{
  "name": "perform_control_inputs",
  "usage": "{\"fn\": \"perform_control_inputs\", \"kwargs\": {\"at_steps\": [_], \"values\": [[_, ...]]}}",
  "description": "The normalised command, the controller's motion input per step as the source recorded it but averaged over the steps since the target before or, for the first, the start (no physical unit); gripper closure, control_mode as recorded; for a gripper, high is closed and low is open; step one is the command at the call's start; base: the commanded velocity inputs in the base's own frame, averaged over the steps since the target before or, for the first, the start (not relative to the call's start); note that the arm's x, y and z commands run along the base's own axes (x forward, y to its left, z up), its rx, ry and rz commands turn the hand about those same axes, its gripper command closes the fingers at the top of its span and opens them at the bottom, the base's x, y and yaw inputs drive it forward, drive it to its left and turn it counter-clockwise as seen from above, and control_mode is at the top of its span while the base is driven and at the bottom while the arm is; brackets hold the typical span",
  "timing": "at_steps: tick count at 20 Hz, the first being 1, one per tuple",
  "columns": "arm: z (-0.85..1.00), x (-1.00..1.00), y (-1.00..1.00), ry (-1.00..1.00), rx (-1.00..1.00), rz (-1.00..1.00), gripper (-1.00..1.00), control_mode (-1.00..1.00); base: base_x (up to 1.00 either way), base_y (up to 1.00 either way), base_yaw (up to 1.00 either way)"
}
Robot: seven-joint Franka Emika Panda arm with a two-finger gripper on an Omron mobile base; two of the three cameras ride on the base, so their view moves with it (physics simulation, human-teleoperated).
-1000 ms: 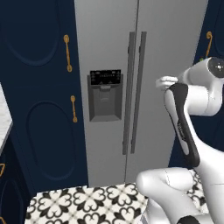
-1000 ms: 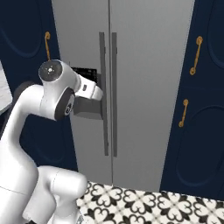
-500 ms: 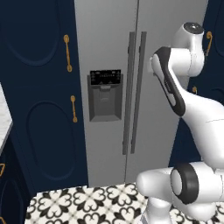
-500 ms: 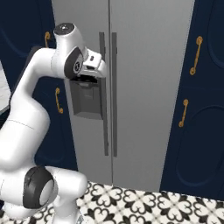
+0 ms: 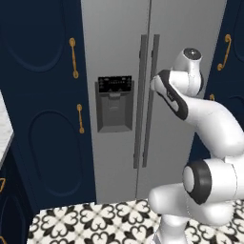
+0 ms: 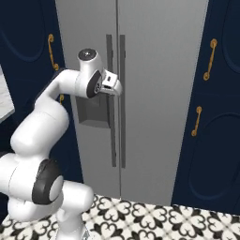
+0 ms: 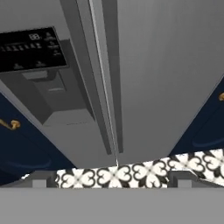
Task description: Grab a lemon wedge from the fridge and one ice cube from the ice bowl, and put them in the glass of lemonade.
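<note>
Facing shut fridge (image 5: 119, 57) — jaws wide, near door handles (image 6: 116, 101)

Fridge, doors shut.
Tall grey two-door fridge (image 5: 119, 57) stands between navy cabinets, both doors closed. Two dark vertical handles run side by side along the centre seam. Left door carries a black dispenser panel above a grey recess.

The fridge (image 7: 166, 65) dispenser panel (image 7: 30, 48) shows small pale display marks, too blurred to read.
</note>
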Motion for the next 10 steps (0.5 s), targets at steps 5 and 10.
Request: {"fn": "perform_control_inputs", "kwargs": {"at_steps": [5,10], "values": [[-0.06,0.41,-0.05,0.0,0.0,-0.03,-1.0,-1.0,0.0,0.0,0.0],[-0.2,0.4,-0.01,0.0,0.0,-0.01,-1.0,-1.0,0.0,0.0,0.0]]}}
